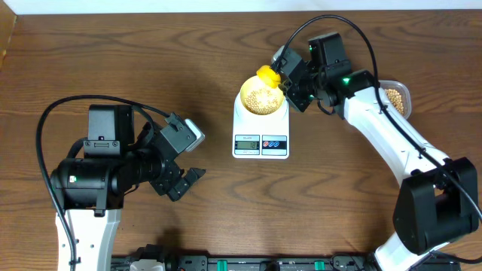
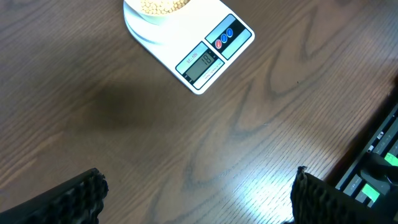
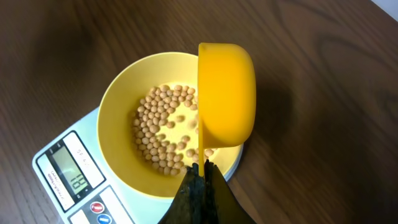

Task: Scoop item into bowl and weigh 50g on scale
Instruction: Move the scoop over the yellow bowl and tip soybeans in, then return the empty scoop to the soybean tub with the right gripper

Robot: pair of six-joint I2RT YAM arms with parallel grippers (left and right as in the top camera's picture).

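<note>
The white scale (image 1: 260,132) stands mid-table with the pale-yellow bowl (image 1: 262,98) on its platform. Tan beans (image 1: 261,95) lie in the bowl. My right gripper (image 1: 285,79) is shut on the handle of a bright yellow scoop (image 1: 268,74), held over the bowl's far right rim. In the right wrist view the scoop (image 3: 227,93) is tipped on its side above the bowl (image 3: 118,106) and its beans (image 3: 158,130), with the gripper (image 3: 203,171) pinching the thin handle; the scoop's inside is hidden. My left gripper (image 1: 193,154) hangs open over bare wood, well left of the scale (image 2: 205,50).
A clear tub (image 1: 397,98) holding more beans sits at the right, partly behind the right arm. A black rail with green lights (image 2: 379,168) runs along the table's front edge. The table's left edge shows at the top left (image 1: 6,38).
</note>
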